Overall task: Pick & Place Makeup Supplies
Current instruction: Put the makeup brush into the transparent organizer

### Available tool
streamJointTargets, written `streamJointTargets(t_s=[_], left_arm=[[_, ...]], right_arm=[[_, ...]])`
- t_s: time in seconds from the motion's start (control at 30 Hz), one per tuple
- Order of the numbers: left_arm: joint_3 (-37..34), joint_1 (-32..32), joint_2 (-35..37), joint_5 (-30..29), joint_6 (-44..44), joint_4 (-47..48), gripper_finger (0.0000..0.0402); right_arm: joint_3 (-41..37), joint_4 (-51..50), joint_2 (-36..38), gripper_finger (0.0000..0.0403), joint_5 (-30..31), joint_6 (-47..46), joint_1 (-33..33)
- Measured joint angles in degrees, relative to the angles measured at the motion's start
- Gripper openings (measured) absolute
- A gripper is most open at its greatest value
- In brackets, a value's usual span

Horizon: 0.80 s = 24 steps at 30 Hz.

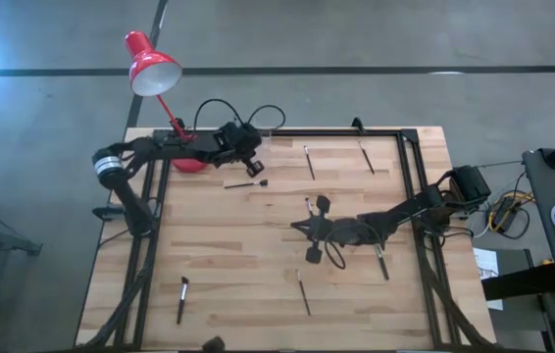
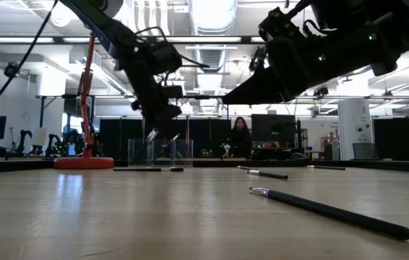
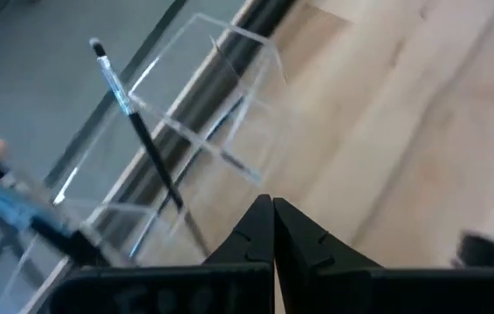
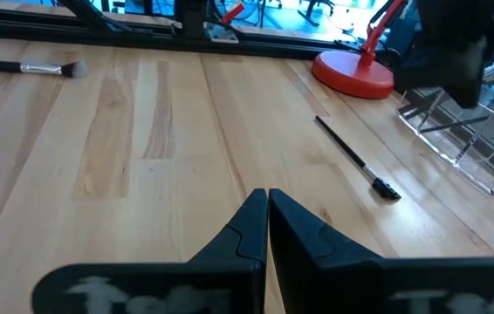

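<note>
text: none legible | labels: none legible | brands: none legible | numbers: none legible | signs: none legible | note: pale lettering can be made out on the right gripper's fingers, but it is too blurred to read

Even, bright light is cast from above onto the wooden table (image 1: 258,245), and soft dark shadows are thrown under the arms near its middle. Strong glare is seen from ceiling light panels (image 2: 212,11) in the low view, so both arms are reduced to silhouettes. Motion blur is noted in the left wrist view, where the clear holder (image 3: 203,113) is smeared. The nearest tabletop is left out of focus.
</note>
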<state>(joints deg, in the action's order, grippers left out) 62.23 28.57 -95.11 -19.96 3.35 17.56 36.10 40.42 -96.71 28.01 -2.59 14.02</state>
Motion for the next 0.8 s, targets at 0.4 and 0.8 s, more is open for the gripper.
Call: streamJointTargets(t_s=[0.4,0.8], left_arm=[[-7.7,-24.9,11.6,-12.5,-12.5,19.1,0.0000],[-36.0,-31.8,16.0,-5.7,-17.3,-36.5,0.0000]], right_arm=[[-1.0,0.1,0.0,0.0008,0.0,-0.7,0.7],[-1.0,-1.6,-1.1,0.0008,0.1,-2.5,0.6]])
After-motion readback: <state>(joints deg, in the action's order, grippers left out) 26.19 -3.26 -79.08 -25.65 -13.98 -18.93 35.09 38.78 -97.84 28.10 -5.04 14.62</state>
